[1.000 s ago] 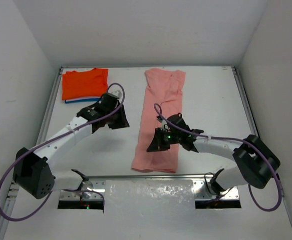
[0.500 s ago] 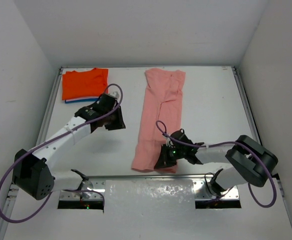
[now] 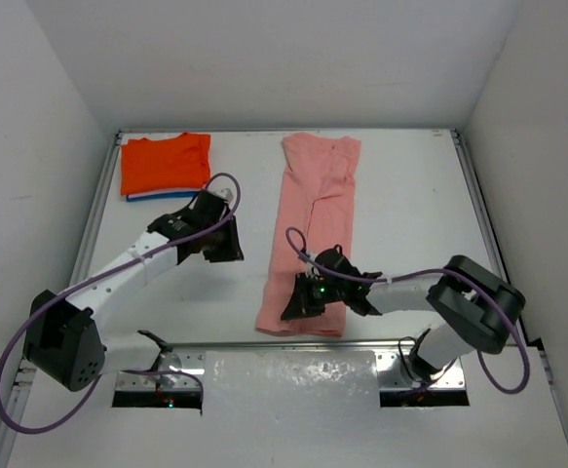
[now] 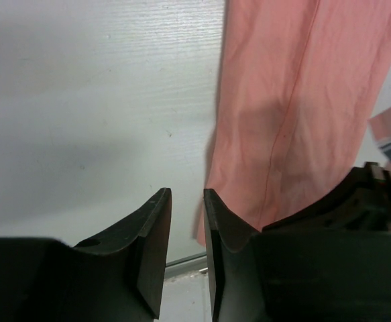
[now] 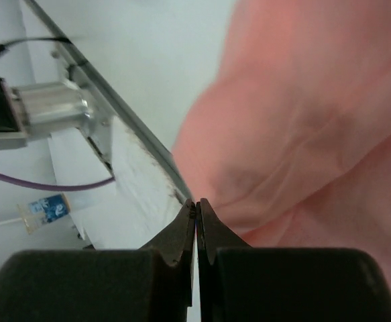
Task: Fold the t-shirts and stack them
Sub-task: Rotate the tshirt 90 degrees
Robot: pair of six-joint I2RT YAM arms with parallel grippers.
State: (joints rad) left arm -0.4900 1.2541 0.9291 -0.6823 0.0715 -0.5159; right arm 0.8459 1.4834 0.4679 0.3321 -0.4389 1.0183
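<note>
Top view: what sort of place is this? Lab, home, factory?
Probably a lab robot cell, not a home. A white table is boxed in by bare white walls, two arms are mounted at its near edge, and a pink shirt and an orange shirt are laid out as props.

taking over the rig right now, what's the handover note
Left gripper: slightly open, empty, above the table left of the pink shirt.
Right gripper: shut, low at pink's near left edge; pinch on cloth not clear.
Orange shirt: folded, far left corner, on a blue shirt.
Done: that stack; pink folded to a long strip.
Left: fold pink crosswise, stack it on orange.
</note>
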